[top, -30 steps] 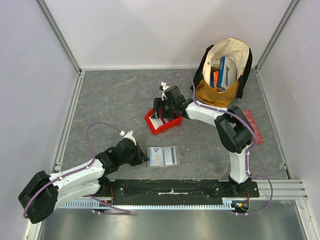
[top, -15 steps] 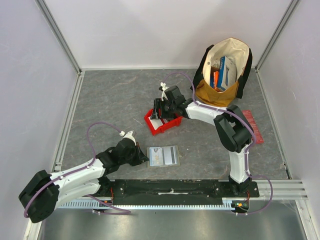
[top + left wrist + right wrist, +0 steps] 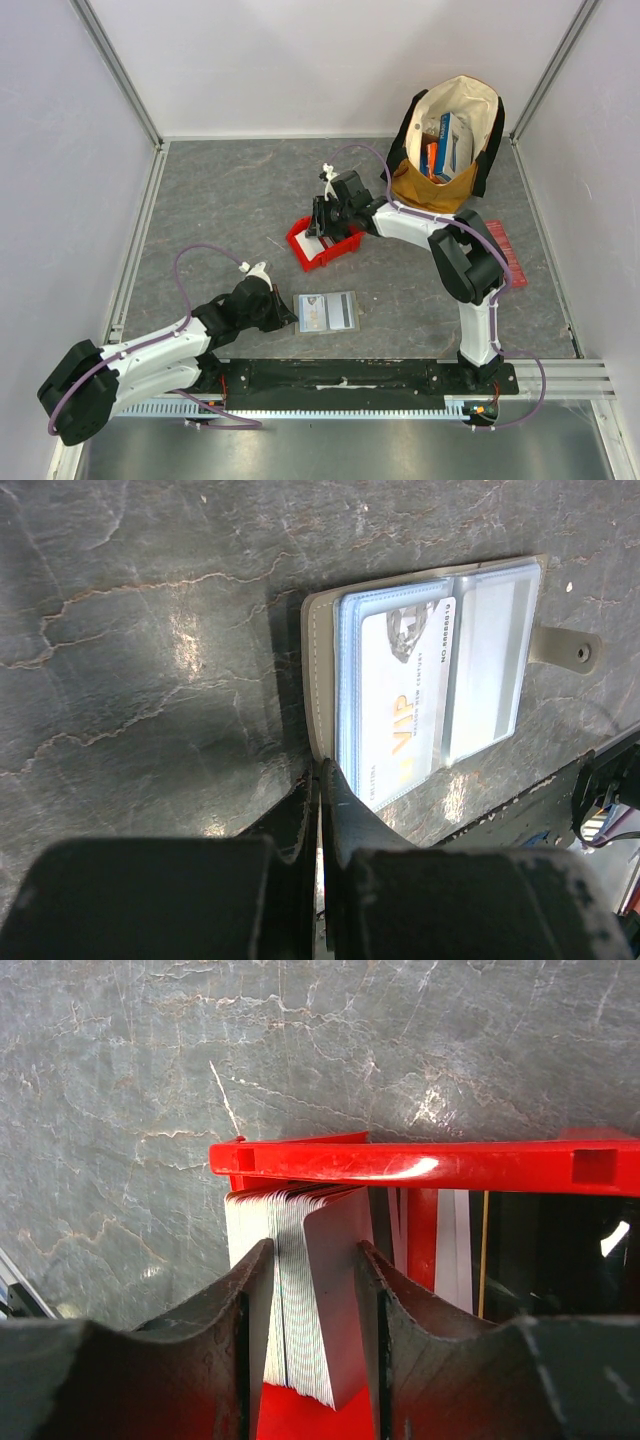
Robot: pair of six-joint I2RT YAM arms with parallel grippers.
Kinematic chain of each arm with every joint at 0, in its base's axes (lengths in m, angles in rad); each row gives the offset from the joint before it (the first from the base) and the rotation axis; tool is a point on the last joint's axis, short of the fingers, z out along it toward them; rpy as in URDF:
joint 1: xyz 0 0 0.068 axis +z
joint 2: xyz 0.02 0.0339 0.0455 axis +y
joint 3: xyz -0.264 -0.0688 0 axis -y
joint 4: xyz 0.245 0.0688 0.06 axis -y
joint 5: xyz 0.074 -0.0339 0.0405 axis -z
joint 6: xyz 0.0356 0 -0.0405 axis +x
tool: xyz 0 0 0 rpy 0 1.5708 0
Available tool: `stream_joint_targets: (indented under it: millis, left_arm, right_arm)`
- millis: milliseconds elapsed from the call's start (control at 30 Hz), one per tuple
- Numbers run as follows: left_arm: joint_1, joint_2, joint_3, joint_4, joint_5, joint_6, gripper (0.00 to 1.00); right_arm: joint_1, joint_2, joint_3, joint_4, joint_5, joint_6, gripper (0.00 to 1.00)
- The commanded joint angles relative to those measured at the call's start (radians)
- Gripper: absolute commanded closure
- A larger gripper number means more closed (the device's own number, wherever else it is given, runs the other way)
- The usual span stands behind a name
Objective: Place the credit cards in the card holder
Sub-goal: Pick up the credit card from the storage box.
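Changes: right hand edged across credit cards, its jaws narrowing.

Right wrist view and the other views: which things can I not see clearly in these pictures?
- Right wrist: the right tool straddles the cards; clamped or not is unclear. The tool and the bin rim hide their count.
- Top: the right arm covers the bin's inside.
- Left wrist: the left tool hides the holder's near corner; sheen obscures what its far pocket holds.
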Motion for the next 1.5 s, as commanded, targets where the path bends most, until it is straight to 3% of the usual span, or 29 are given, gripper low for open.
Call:
stream_joint_targets:
  millis: [0, 467, 833, 1133, 1467]
  left_arm:
    - [0.004, 0.007, 0.008, 0.014, -0.010, 0.005, 0.98]
    - [0.006, 0.007, 0.006, 0.019, -0.010, 0.004, 0.98]
    - [0.008, 0.007, 0.001, 0.017, -0.010, 0.004, 0.98]
    - [0.008, 0.003, 0.001, 0.011, -0.011, 0.004, 0.98]
    - [0.008, 0.009, 0.001, 0.019, -0.010, 0.005, 0.98]
  right_arm:
    - [-0.003, -0.041, -0.014, 0.028, -0.022, 0.009, 0.57]
    - [-0.021, -0.075, -0.020, 0.034, -0.021, 0.012, 0.74]
    - [-0.039, -0.093, -0.040, 0.042, -0.014, 0.015, 0.82]
    - [-0.047, -0.112, -0.029, -0.004, 0.110, -0.040, 0.99]
    - [-0.004, -0.118, 0.031, -0.102, 0.291, -0.186, 1.00]
